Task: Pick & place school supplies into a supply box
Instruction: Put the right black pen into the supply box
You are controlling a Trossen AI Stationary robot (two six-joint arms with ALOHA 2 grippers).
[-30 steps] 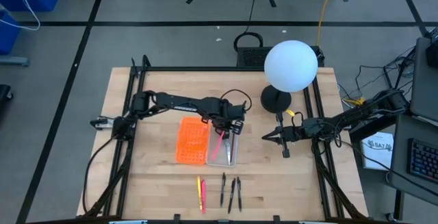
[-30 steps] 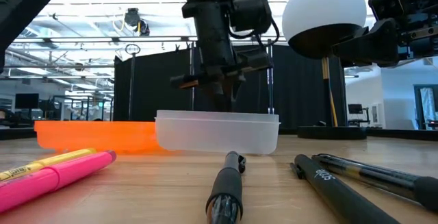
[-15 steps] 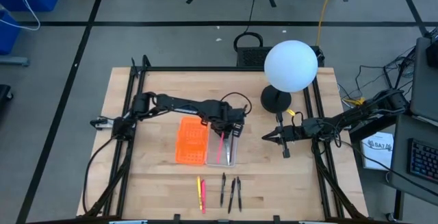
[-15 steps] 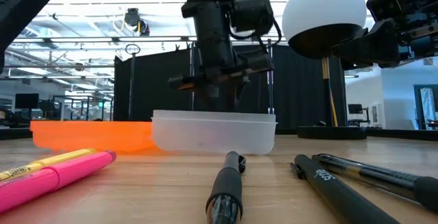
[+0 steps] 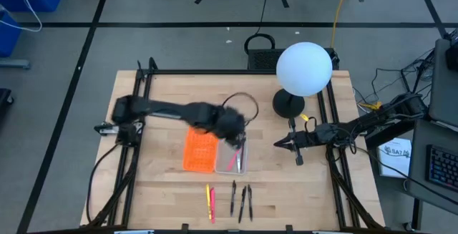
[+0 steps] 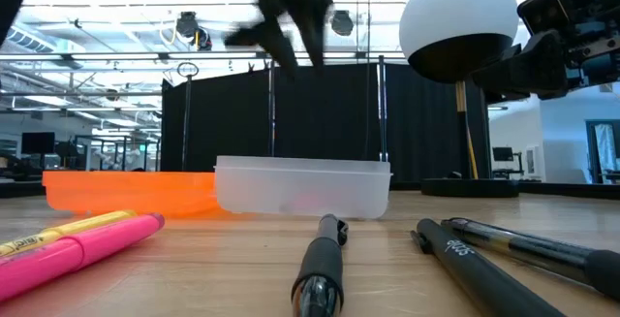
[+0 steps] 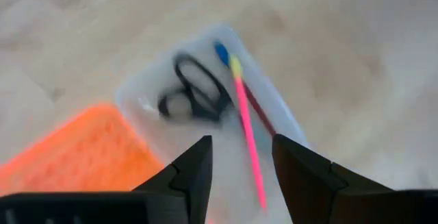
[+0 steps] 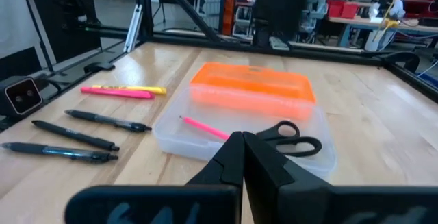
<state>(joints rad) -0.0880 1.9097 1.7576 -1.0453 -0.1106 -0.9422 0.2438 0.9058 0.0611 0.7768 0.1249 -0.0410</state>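
The supply box (image 5: 233, 155) is a clear tray that rests flat on the table beside an orange tray (image 5: 200, 150). Inside it lie black-handled scissors (image 7: 195, 97), a pink pen (image 7: 246, 131) and a darker pen with a blue end (image 7: 220, 48). My left gripper (image 7: 241, 145) hangs open above the box, touching nothing; it shows blurred in the high view (image 5: 229, 124) and the low view (image 6: 291, 12). More pens (image 5: 241, 201) and pink and yellow markers (image 5: 210, 202) lie near the table's front edge. My right gripper (image 5: 278, 144) waits shut to the right of the box.
A lamp with a white globe (image 5: 304, 69) on a black base (image 5: 288, 104) stands at the back right. The orange perforated tray touches the box's left side. Bare wood lies between the box and the row of pens (image 8: 75, 138).
My left gripper has opened and let go of the pink pen, which hung slanted into the box and now lies in it. The gripper has then risen quickly, clear of the box. The box has slid slightly toward the table's left.
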